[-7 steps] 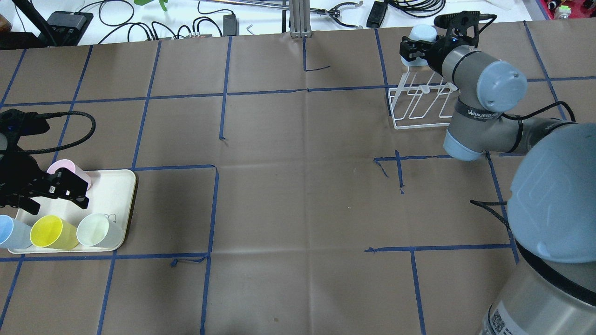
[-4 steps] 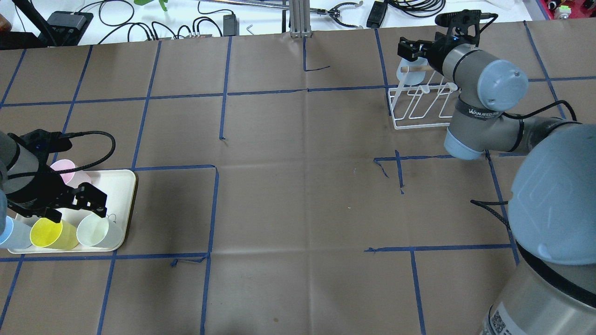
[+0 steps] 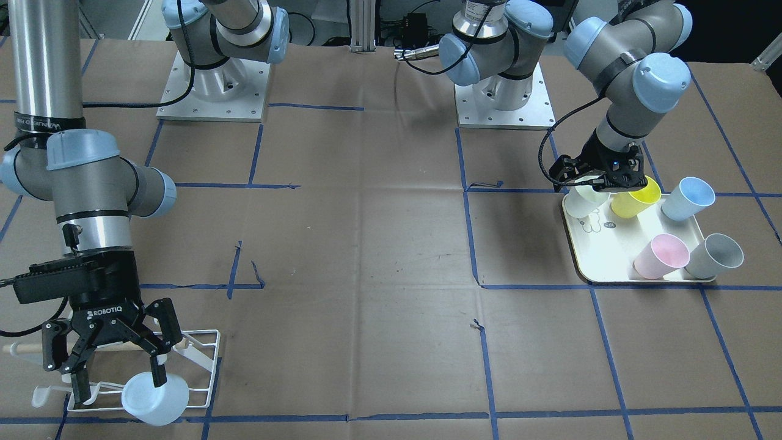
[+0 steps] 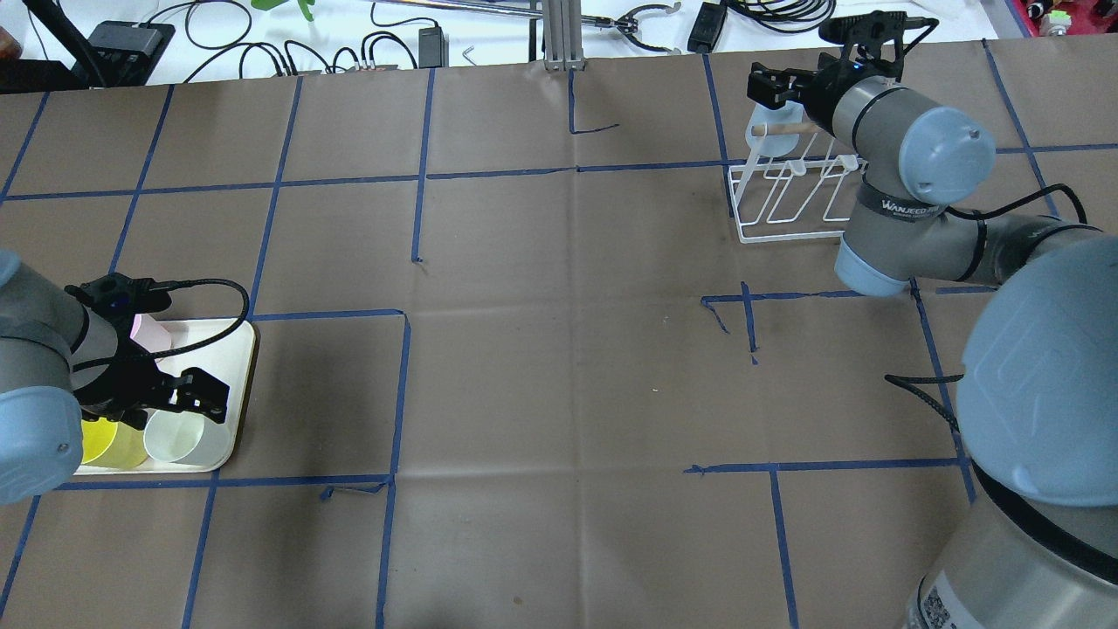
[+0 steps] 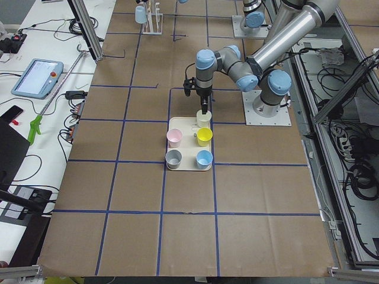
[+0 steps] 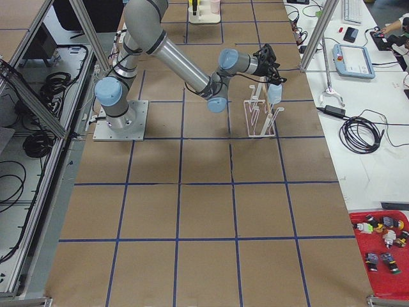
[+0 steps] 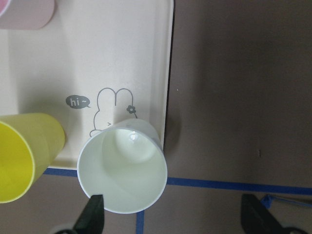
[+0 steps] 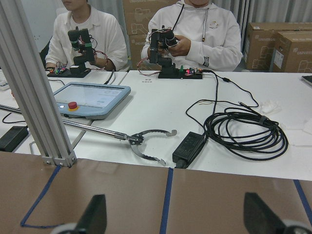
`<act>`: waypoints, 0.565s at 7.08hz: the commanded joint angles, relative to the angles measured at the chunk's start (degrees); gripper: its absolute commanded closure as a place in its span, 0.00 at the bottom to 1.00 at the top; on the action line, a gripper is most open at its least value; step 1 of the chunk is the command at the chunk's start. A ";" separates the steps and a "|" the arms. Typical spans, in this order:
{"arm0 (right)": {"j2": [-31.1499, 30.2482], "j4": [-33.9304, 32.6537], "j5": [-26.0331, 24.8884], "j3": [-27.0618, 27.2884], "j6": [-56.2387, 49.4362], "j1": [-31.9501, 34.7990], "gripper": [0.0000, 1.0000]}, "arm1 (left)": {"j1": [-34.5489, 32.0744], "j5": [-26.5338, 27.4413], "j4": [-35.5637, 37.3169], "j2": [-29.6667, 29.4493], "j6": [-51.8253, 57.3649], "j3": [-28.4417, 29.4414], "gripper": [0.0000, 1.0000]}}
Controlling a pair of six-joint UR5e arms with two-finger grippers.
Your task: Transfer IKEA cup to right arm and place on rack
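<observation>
My left gripper (image 3: 605, 183) is open and hangs just above a pale green cup (image 3: 583, 201) that stands upright on the cream tray (image 3: 602, 260). In the left wrist view the cup (image 7: 124, 170) is close to one finger (image 7: 93, 214), off-centre between the two. My right gripper (image 3: 119, 383) is open and empty above the white wire rack (image 3: 198, 360). A pale blue cup (image 3: 156, 400) hangs on the rack's end, just under one fingertip. In the overhead view the rack (image 4: 786, 205) carries that cup (image 4: 762, 135) below my right gripper (image 4: 769, 96).
Yellow (image 3: 635, 198), blue (image 3: 687, 198), pink (image 3: 660, 256) and grey (image 3: 715, 256) cups also stand on the tray. Blue tape lines cross the brown table. Cables, a tablet and operators are beyond the far edge in the right wrist view.
My right gripper set the pale blue cup on the rack and let go of it. My left gripper moved down to just above the pale green cup.
</observation>
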 commanded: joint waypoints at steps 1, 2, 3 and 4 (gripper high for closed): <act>-3.90 2.66 0.06 -0.30 7.04 3.39 0.00 | 0.03 0.71 2.70 -1.92 1.26 -1.19 0.02; -4.53 2.74 1.28 -0.22 14.59 3.67 0.00 | 0.03 0.80 2.18 -1.05 1.43 -1.19 0.02; -6.19 2.83 5.03 0.39 18.32 3.67 0.00 | 0.03 0.89 2.18 -1.13 1.61 -1.02 0.14; -9.51 3.18 5.33 1.79 22.71 3.76 0.00 | 0.12 0.89 2.18 -1.13 1.53 -1.02 0.41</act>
